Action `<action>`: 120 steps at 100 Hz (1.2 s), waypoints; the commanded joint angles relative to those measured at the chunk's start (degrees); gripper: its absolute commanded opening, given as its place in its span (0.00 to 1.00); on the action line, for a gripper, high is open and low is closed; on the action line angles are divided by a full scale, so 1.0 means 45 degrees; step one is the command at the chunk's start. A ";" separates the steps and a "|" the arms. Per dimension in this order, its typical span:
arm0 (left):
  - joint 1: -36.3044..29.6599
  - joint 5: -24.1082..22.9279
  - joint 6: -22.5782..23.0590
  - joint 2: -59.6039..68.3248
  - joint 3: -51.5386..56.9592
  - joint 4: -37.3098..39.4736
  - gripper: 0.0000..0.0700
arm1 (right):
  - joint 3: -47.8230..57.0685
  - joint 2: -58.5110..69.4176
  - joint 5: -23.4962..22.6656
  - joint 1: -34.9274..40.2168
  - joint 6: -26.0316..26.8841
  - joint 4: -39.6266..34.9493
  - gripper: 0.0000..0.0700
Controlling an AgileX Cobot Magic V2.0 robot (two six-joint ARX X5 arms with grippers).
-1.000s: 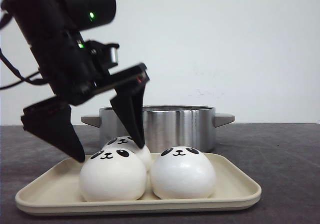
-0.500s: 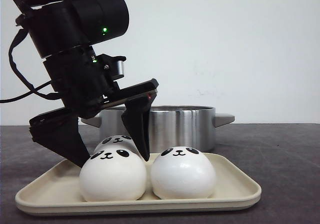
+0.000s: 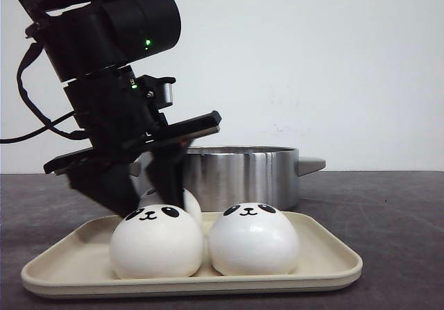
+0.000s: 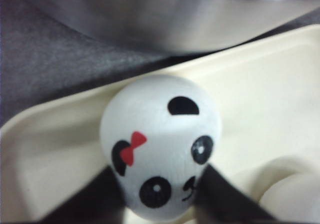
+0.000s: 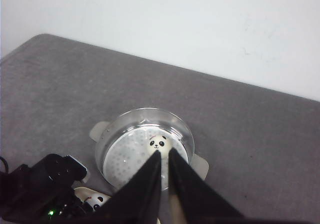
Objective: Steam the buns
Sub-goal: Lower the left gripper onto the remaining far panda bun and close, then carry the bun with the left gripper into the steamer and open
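Left gripper: the black left gripper point(image 3: 142, 188) is closed around the rear white panda-face bun with a red bow point(image 4: 160, 144) — its fingers point(image 4: 227, 199) press both sides of it.
Held bun: at the back of the cream rectangular plastic tray point(image 3: 333, 258), at 12 o'clock from the front-left white panda bun point(image 3: 157, 240).
Front buns: two, side by side on the tray; the second point(image 3: 253, 238) is at 3 o'clock from the first.
Pot: the round stainless steel pot point(image 3: 243, 175) stands behind the tray — a fourth small panda bun point(image 5: 158, 143) lies inside on its perforated floor.
Right gripper: the black right gripper point(image 5: 165, 159) is high above the pot, its fingers nearly together, holding nothing.
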 commanded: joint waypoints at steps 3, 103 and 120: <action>-0.0049 -0.0199 0.0160 0.0272 0.0204 -0.0131 0.01 | 0.0204 0.0112 0.0058 0.0126 0.0189 -0.0010 0.02; 0.0287 -0.0321 0.1851 -0.3779 0.2861 0.1535 0.01 | 0.0199 0.0126 0.0053 0.0126 -0.0680 0.0510 0.02; 0.1292 -0.0321 0.2297 -0.1093 0.5207 0.0850 0.01 | 0.0199 0.0126 0.0053 0.0126 -0.0563 0.0471 0.02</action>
